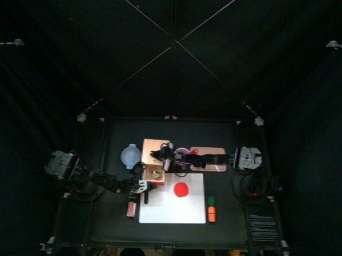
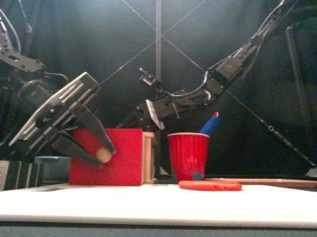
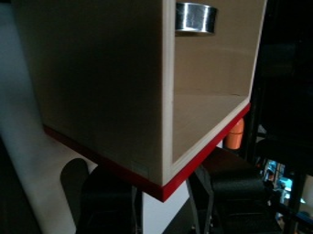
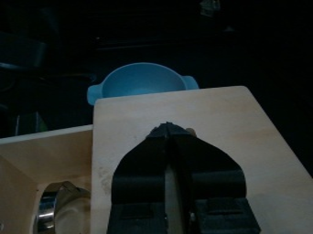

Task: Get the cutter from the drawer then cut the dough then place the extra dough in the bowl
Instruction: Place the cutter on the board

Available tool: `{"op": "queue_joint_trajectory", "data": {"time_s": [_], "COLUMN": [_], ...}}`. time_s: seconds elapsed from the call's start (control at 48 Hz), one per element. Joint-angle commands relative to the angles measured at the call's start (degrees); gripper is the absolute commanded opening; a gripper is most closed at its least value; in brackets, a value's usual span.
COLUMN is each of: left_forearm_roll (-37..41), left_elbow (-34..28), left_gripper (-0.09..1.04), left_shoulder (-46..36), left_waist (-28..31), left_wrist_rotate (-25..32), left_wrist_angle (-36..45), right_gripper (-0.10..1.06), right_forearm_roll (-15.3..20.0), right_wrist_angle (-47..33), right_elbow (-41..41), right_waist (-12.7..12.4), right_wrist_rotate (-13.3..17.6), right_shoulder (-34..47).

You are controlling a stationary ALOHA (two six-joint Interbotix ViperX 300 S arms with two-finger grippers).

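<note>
The pale wooden box [image 1: 160,148] stands behind the white cutting board [image 1: 167,208]. Its drawer is pulled out, red front [image 2: 106,165] toward the table's front. My left gripper [image 2: 99,148] is shut on the drawer's pale knob, its jaws [image 3: 141,187] under the red edge. The metal cutter [image 3: 196,16] lies at the back of the open drawer, also visible as cutter [image 4: 55,208]. My right gripper [image 4: 171,132] is shut, its tips pressed on the box's top. The red dough [image 1: 182,189] lies flat on the board, dough [image 2: 210,185].
The blue-grey bowl [image 4: 145,80] sits left of the box, bowl [image 1: 130,155]. A red cup [image 2: 188,155] with a blue knife stands right of the drawer. A small orange toy [image 1: 211,212] lies at the board's right front.
</note>
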Motion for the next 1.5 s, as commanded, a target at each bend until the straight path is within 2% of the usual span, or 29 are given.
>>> {"op": "queue_joint_trajectory", "data": {"time_s": [0.021,0.25,0.396,0.708,0.875,1.0,1.146,1.354,1.5], "left_forearm_roll": [1.0,1.1,1.1,2.1,7.0,9.2,18.8,35.4,44.6], "left_elbow": [-0.4,-0.2,-0.3,0.5,3.4,6.3,10.5,14.7,15.9], "left_gripper": [0.53,0.76,0.85,0.86,0.86,0.85,0.85,0.82,0.78], "left_shoulder": [-0.7,-1.1,-1.7,-6.2,-14.4,-22.1,-29.3,-35.6,-37.1], "left_waist": [-0.1,-0.1,-0.1,-1.0,-1.1,-1.0,0.3,8.3,14.2], "left_wrist_rotate": [0.1,0.1,0.1,0.2,-0.4,0.4,3.4,12.0,19.3], "left_wrist_angle": [0.0,0.0,0.0,2.5,8.3,8.3,2.2,-10.6,-14.2], "right_gripper": [0.04,0.04,0.04,0.04,0.04,0.04,0.04,0.04,0.04], "right_forearm_roll": [0.1,0.1,0.1,0.1,0.1,0.1,0.1,0.4,1.3], "right_wrist_angle": [0.8,0.8,0.8,0.8,0.9,0.9,1.0,2.5,3.8], "right_elbow": [-0.1,-0.2,-0.2,-0.4,-0.7,-0.8,-1.3,-2.3,-3.2], "right_waist": [0.0,0.0,0.1,0.2,0.3,0.3,0.4,1.4,3.0], "right_wrist_rotate": [-0.2,-0.2,-0.2,-0.2,-0.1,-0.2,-0.1,0.1,0.1], "right_shoulder": [-0.8,-0.8,-0.8,-0.8,-0.8,-0.9,-1.5,-4.0,-6.9]}}
